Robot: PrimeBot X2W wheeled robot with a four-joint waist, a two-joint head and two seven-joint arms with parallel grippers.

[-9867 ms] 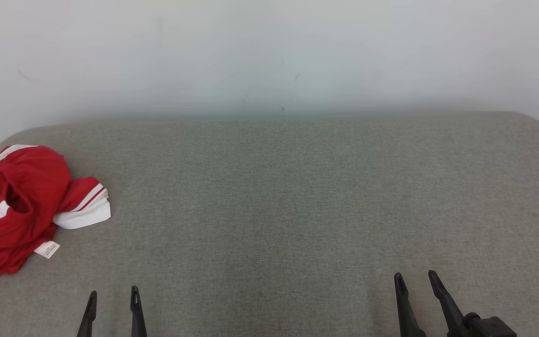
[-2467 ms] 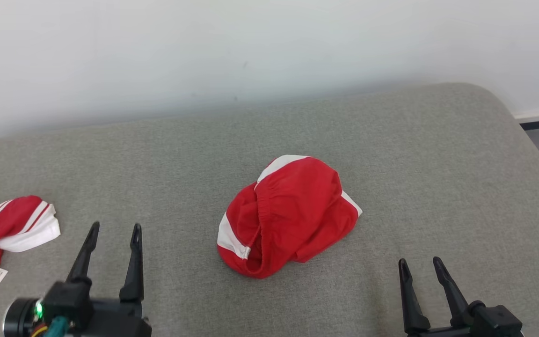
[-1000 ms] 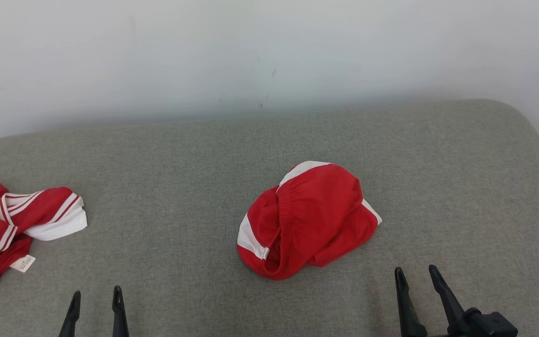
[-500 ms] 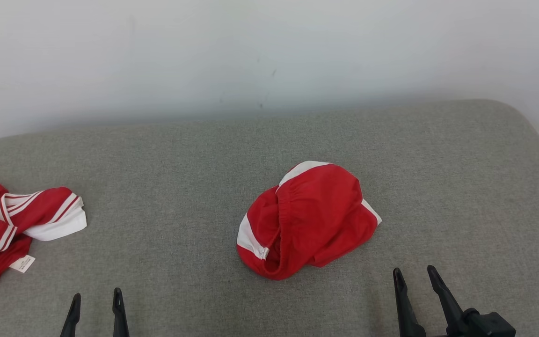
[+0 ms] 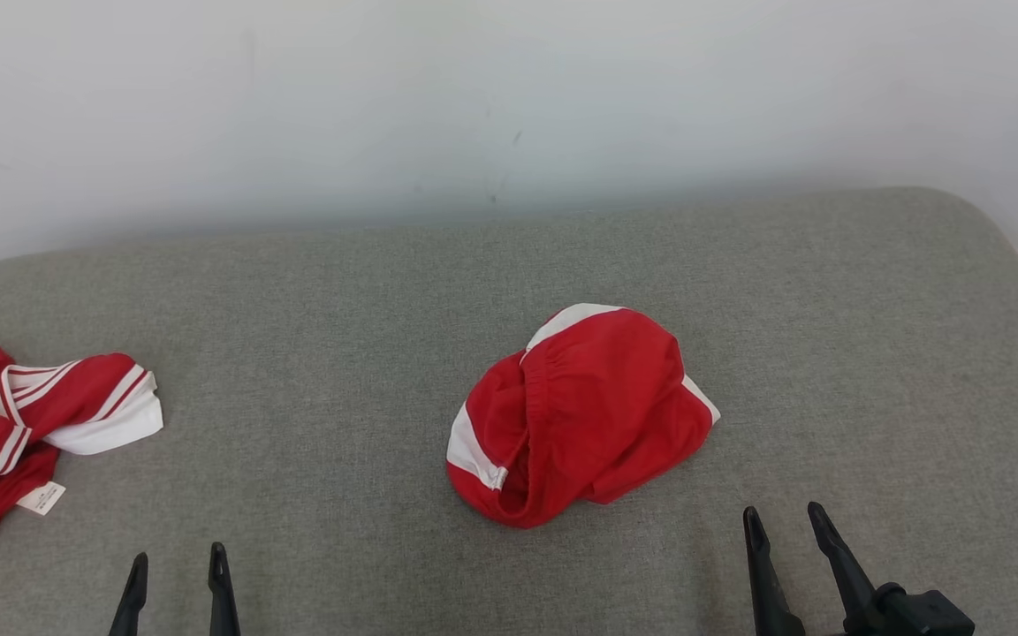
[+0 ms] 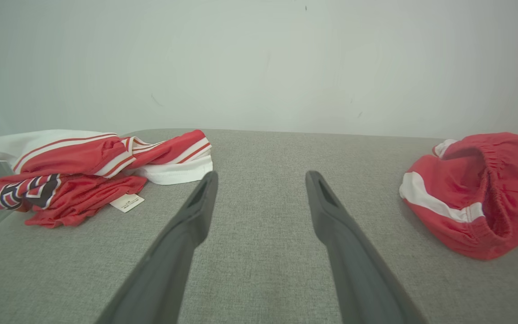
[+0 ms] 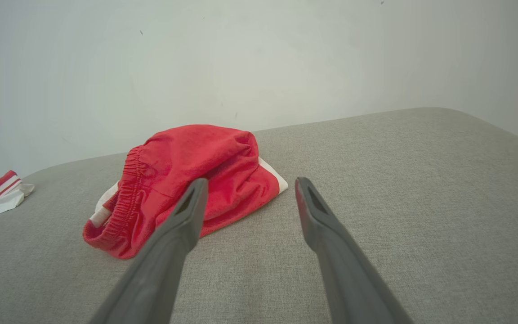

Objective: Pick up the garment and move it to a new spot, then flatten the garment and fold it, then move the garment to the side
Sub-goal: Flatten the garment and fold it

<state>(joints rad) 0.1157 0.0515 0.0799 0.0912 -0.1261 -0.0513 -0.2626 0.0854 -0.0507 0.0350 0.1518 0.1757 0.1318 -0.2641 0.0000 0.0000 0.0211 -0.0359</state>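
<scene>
On the grey cushion (image 5: 315, 309), crumpled red shorts (image 5: 580, 415) lie centrally, clear of the spread, empty left gripper (image 5: 175, 561) and right gripper (image 5: 783, 521).

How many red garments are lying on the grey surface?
2: shorts near the middle, and a striped heap at the left edge. That heap may hold more than one piece.

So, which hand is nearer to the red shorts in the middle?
Right. The right hand sits just in front and right of the red shorts; the left hand is farther off, at their front left.
</scene>
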